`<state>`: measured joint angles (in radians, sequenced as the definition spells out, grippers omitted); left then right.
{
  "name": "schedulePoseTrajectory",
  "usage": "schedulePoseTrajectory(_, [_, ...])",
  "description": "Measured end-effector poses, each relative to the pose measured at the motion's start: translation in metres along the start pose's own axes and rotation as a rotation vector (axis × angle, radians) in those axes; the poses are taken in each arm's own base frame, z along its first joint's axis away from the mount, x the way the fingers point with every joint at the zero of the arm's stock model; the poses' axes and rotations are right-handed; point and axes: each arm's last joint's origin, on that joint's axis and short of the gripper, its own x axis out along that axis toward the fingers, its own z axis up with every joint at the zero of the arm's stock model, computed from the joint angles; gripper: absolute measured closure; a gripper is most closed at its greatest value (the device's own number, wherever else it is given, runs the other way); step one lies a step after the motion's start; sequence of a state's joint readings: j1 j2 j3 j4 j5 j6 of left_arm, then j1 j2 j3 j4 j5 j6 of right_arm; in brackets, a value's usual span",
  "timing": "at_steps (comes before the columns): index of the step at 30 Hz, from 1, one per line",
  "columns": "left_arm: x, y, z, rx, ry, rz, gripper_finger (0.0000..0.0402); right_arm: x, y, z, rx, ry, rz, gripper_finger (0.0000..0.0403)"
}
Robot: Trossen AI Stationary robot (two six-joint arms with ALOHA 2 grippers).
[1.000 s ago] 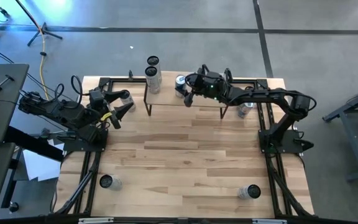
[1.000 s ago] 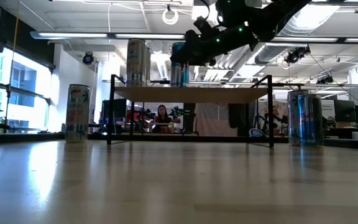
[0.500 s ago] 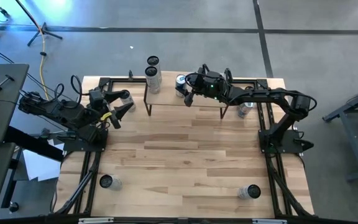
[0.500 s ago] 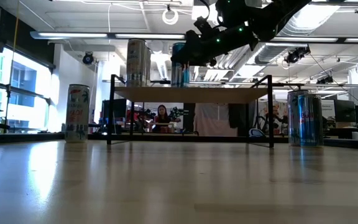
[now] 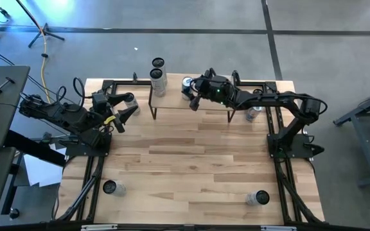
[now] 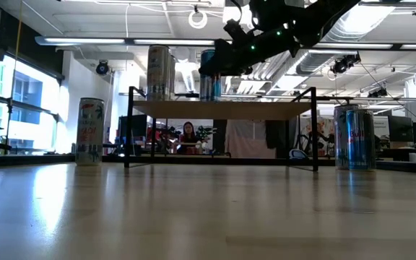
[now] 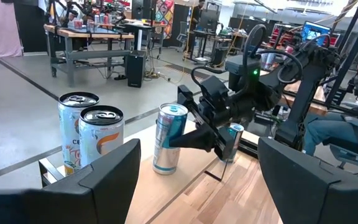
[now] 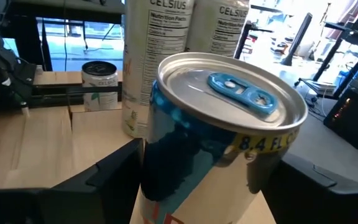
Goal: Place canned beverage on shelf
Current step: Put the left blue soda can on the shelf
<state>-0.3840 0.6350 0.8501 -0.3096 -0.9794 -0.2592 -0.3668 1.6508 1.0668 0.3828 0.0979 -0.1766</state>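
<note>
On the small light-wood shelf (image 6: 222, 109) w/ black legs, the slim blue-silver can (image 7: 169, 138) stands upright; right gripper (image 7: 205, 138) fingers spread beside it, not clamped. Left gripper (image 5: 126, 106) open, idle. Remaining: withdraw.

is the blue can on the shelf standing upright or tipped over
Upright. The blue can stands on its base on the shelf, lid up, between the right gripper's fingers, which look slightly apart from it.

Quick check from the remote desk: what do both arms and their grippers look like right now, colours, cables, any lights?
Both arms are dark, jointed, with black cables looped along them. The right gripper has flat black tapered fingers; a green light glows on its wrist. The left gripper has black fingers and a yellow tag nearby.
</note>
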Motion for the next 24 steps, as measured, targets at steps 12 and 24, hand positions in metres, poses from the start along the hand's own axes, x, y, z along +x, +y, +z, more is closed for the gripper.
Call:
schedulePoseTrajectory(12, [0.0,0.0,0.0,0.0,0.0,0.0,0.0106,0.0001,0.0003,-0.0003,-0.006,0.001,0.001,0.0088])
schedulePoseTrajectory(24, [0.0,0.0,0.0,0.0,0.0,0.0,0.0106,-0.0024,-0.0018,0.0026,0.093,-0.002,-0.048,0.0025])
